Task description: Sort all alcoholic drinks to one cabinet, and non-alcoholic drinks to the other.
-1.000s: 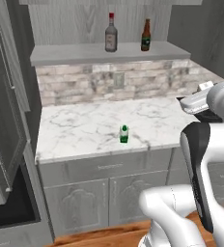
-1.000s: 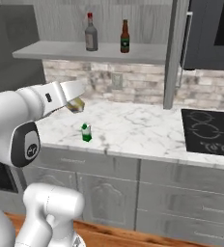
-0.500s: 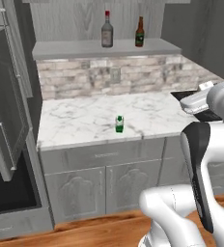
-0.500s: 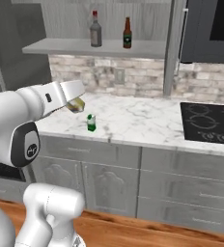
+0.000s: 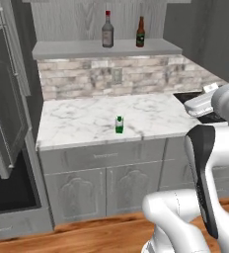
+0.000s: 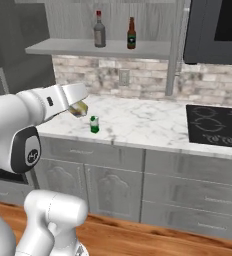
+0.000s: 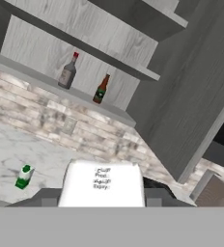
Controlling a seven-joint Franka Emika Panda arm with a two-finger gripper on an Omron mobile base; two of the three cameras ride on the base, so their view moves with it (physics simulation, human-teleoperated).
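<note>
Jaws (image 7: pixel 102 205) are closed on the cream-yellow carton (image 7: pixel 103 184), whose pale face with small dark print fills the space between the fingertips in the hand view; in the right base view the same carton (image 6: pixel 79 108) shows as a yellowish block at the end of the forearm.

Ahead of the jaws and above them, the long shelf (image 5: pixel 102 48) of the wide wall cabinet carries both alcoholic drinks: the clear-grey bottle with a red cap (image 7: pixel 68 71) and, just beside it, the brown bottle with a green label (image 7: pixel 101 89). They stand upright and apart from each other.

Below the jaws and off to one side, the green and white carton (image 6: pixel 94 124) stands alone on the marble desk (image 5: pixel 87 126), near its front edge.

By my reading, the bottles are already sorted and the step in hand is carrying the first non-alcoholic drink to the other cabinet. That narrower niche belongs to the tall unit with the black oven (image 5: pixel 5 148), well away from the jaws. The next move would call for bringing the carton there, keeping it upright and setting it down on the niche's shelf before letting go. The green carton would then follow.
</note>
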